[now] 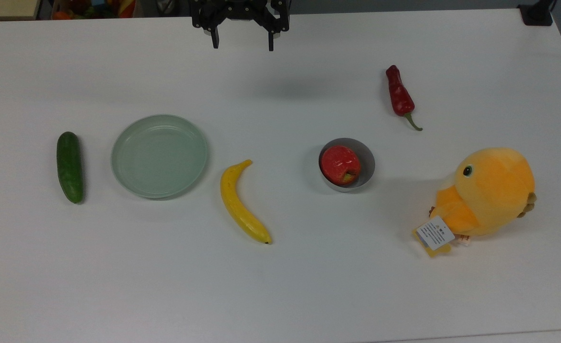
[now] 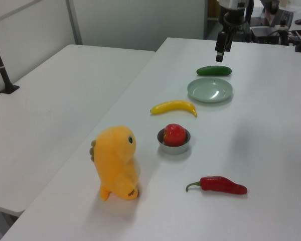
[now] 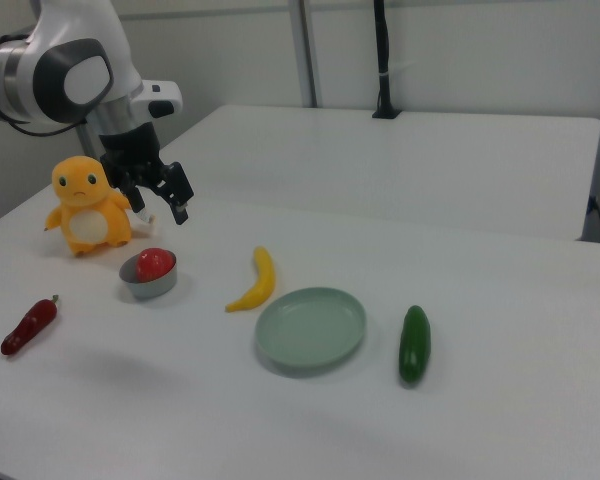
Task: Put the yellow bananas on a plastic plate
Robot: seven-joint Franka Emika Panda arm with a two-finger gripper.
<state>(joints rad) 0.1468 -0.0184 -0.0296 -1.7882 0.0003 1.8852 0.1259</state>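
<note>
Risk: the yellow banana is long and curved, so a grip near one end can let the fruit turn or slip; the plastic plate (image 1: 159, 156) lies just beside it and could be pushed.
Banana: on the worktop (image 1: 280, 286), between plate and grey bowl (image 1: 347, 165), not on the plate.
End effector (image 1: 242, 44): fingers spread wide, holding nothing, high above the worktop's far side.

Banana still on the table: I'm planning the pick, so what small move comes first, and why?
Probably carry the open gripper over the long curved yellow banana, then descend. It hangs high and empty, apart from the banana lying beside the bare round pale green plastic plate.
</note>
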